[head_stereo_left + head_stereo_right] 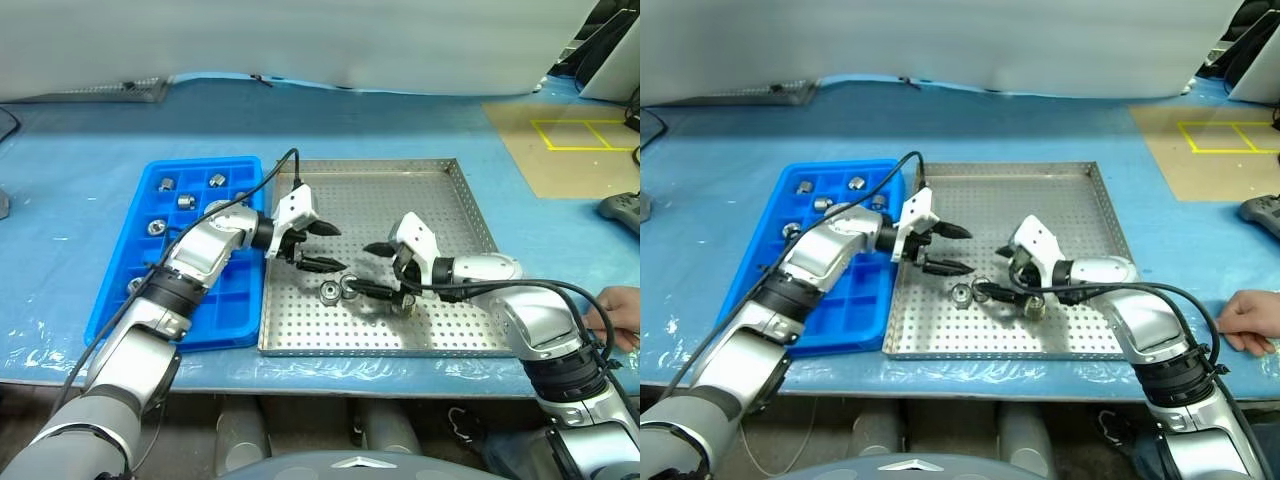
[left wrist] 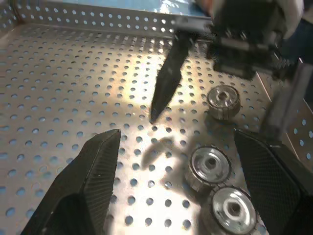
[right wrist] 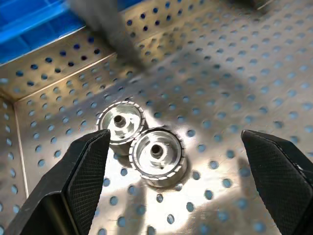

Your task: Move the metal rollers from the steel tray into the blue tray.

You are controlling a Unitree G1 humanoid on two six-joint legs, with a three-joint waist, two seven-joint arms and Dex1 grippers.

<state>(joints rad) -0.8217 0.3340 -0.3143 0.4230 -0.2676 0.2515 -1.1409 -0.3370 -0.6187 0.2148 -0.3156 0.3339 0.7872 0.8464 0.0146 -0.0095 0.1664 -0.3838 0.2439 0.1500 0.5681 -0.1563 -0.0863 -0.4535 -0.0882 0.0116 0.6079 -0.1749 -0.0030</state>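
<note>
Both grippers, left (image 1: 318, 246) and right (image 1: 376, 270), stood fingers wide, empty, flanking two metal rollers (image 3: 141, 140) awaiting pickup on steel tray (image 1: 440, 205).

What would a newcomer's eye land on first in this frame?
Both claws, open, converge over the middle of the steel tray: the left claw reaching in from the blue tray's side, the right claw facing it. Between and just below them lie three metal rollers, two touching and one apart. The blue tray beside the steel one already holds several rollers in its far compartments.
</note>
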